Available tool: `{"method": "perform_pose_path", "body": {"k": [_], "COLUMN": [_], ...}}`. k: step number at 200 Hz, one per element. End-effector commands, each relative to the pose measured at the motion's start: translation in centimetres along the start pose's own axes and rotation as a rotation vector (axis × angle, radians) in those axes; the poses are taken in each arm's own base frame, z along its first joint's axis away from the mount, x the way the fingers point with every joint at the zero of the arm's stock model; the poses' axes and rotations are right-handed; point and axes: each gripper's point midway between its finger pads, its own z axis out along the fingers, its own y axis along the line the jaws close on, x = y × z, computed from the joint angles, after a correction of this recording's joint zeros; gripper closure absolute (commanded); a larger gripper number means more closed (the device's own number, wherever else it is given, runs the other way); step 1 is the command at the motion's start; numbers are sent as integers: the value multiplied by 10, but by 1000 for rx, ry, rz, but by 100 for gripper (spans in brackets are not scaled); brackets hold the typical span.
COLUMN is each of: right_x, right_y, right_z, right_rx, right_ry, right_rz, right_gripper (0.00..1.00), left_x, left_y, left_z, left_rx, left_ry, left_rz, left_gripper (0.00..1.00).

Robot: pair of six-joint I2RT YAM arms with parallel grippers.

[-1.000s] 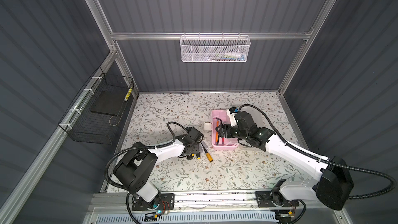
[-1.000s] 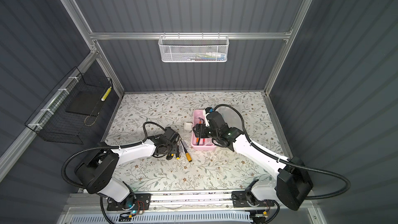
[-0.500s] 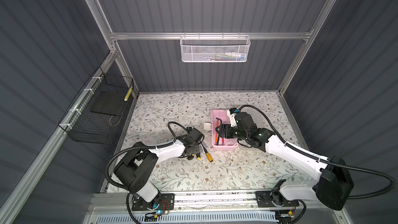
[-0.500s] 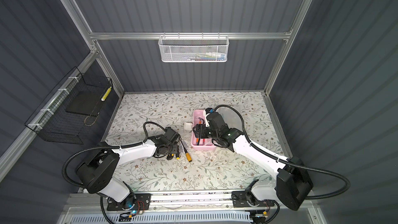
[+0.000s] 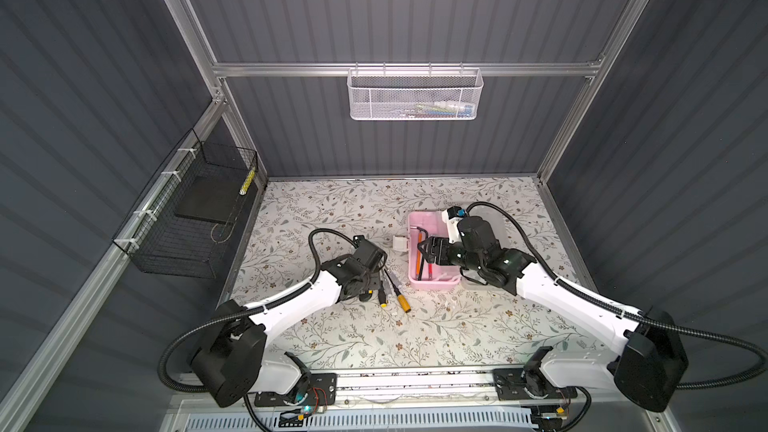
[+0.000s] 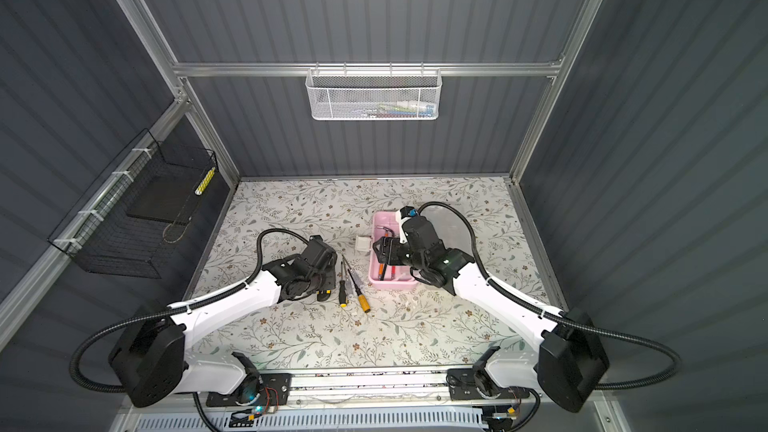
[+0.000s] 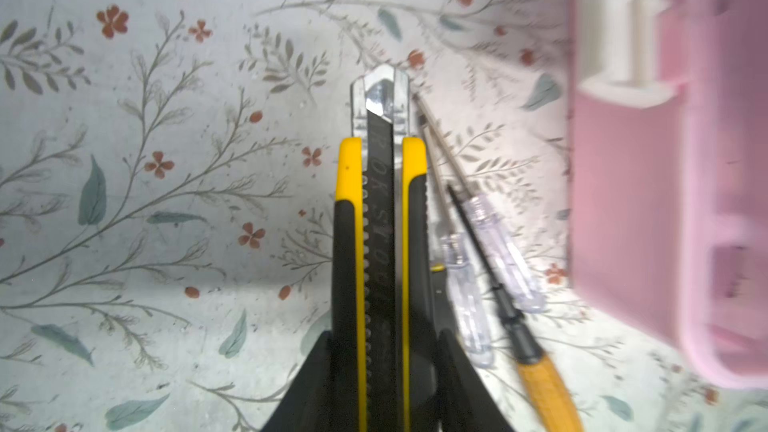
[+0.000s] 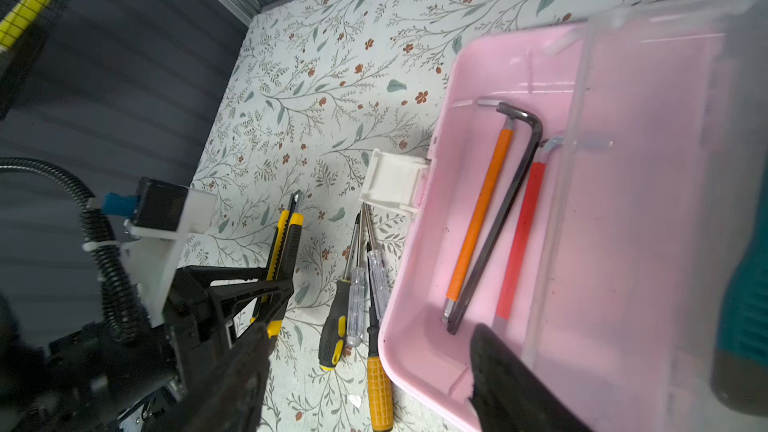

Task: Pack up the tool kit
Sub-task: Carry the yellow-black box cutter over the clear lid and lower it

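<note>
Pink tool kit box lies lid-open right of the middle of the bench. Left gripper clamps the yellow utility knife; right gripper gapes wide, empty, above the box's wall beside the screwdrivers.

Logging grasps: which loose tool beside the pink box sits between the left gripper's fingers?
The yellow-and-black utility knife, clamped by the left gripper; the screwdrivers beside it lie untouched on the mat.

Dark grey ribbed walls, aluminium frame, floral tabletop, white mesh basket, black wire basket
</note>
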Motion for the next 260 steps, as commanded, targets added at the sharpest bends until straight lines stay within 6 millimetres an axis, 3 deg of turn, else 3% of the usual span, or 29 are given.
{"method": "perform_pose_path", "body": {"k": [1, 26, 48, 86, 123, 150, 179, 185, 260], "right_x": [-17, -32, -43, -50, -48, -46, -46, -46, -44], "right_y": [-5, -18, -26, -35, -41, -45, -48, -48, -53], "right_z": [-15, -34, -54, -74, -84, -88, -90, -90, -83], "right_rx": [-22, 7, 28, 46, 57, 70, 77, 77, 87], "right_ry": [-85, -167, -230, -289, -308, -313, -316, -315, -295], "right_rz": [61, 78, 77, 82, 86, 82, 85, 84, 85], "right_gripper": [24, 24, 23, 23, 23, 23, 23, 23, 22], "left_x": [-35, -68, -88, -104, -114, -115, -108, -118, -112], "left_y": [-42, -78, -113, -177, -219, -235, -239, -247, -262], "left_z": [-29, -51, -56, -48, -30, -17, 3, -4, 41], "left_rx": [185, 328, 457, 604, 663, 670, 660, 678, 664], "left_ry": [-74, -153, -182, -192, -191, -181, -152, -174, -126], "left_rz": [-6, -16, -19, 28, 56, 68, 61, 59, 37], "left_gripper": [71, 71, 72, 73, 74, 75, 74, 74, 73]}}
